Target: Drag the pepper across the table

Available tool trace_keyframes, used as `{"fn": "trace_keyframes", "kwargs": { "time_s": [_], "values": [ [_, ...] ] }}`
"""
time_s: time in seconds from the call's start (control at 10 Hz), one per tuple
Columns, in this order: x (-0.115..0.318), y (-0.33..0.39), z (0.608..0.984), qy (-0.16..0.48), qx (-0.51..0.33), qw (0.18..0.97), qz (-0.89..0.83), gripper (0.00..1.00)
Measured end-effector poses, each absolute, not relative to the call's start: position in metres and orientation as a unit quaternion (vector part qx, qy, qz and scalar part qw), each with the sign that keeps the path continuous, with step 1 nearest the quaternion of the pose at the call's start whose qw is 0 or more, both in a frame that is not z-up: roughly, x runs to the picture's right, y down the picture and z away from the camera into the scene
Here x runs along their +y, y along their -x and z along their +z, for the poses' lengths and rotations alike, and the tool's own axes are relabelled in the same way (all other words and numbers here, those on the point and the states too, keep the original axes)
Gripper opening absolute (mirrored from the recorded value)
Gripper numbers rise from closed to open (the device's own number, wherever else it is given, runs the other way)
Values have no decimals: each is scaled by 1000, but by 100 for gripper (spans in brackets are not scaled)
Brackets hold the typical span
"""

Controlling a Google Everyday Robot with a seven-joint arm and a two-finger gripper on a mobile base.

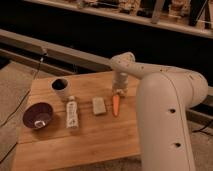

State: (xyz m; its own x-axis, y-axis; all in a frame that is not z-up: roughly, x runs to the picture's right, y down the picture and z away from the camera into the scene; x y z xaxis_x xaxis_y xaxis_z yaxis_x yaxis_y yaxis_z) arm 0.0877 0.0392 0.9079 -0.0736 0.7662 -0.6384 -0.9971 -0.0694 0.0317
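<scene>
Right of centre, the pincer (119, 91) sits at the upper end of the pepper (116, 105) on the surface (85, 142); its spread cannot be told.

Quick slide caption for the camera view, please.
Claw poised at the far end of the orange pepper on the wooden table.

Bulky white rounded arm (165, 95), dark screw dots (172, 111); pale claw (119, 90) above pepper (116, 105).
</scene>
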Motion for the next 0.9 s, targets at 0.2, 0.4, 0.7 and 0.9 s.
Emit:
{"fn": "trace_keyframes", "kwargs": {
  "time_s": [0.2, 0.4, 0.7, 0.9],
  "values": [
    [35, -83, 908, 239, 239, 643, 687, 60],
    [33, -81, 909, 240, 237, 647, 684, 43],
    [33, -80, 910, 242, 237, 651, 680, 12],
    [35, -82, 912, 242, 239, 652, 678, 0]
  ]
}}
